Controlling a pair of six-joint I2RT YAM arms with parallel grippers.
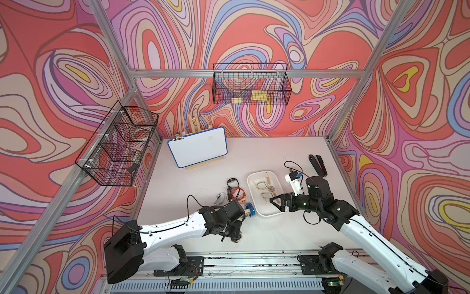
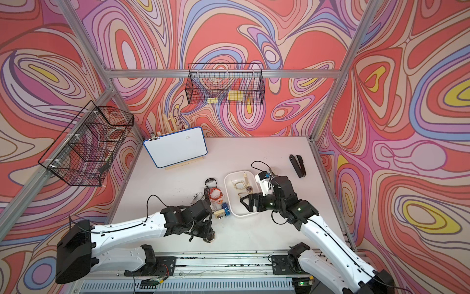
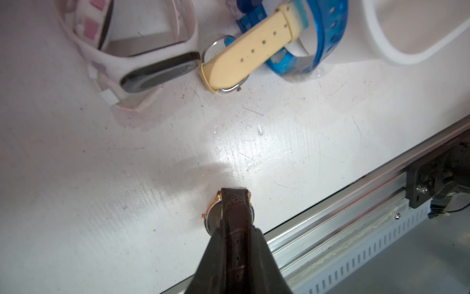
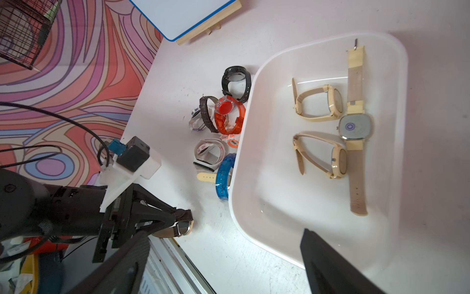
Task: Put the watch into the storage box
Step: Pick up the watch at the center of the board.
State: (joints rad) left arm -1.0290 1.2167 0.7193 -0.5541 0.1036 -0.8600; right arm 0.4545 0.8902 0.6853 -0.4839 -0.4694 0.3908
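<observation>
The watch (image 3: 230, 216) has a gold case and a dark brown leather strap. It is close to the table's front edge, and I cannot tell whether it touches the table. My left gripper (image 3: 235, 234) is shut on its strap, also seen in the right wrist view (image 4: 178, 216). In both top views the left wrist (image 1: 229, 221) partly hides the watch. The storage box (image 1: 264, 215), a white shallow tray, lies to the right and holds three cream watches (image 4: 356, 127). My right gripper (image 1: 276, 201) hangs open over the box's near part with nothing between its fingers.
A pile of loose watches lies left of the box: black (image 4: 235, 79), orange (image 4: 229, 114), white-pink (image 3: 142, 61), cream (image 3: 244, 56), blue (image 3: 328, 28). A whiteboard (image 1: 198, 150) stands at the back. Two black wire baskets (image 1: 117, 145) (image 1: 250, 86) hang on the frame. A metal rail (image 1: 254, 262) runs along the front.
</observation>
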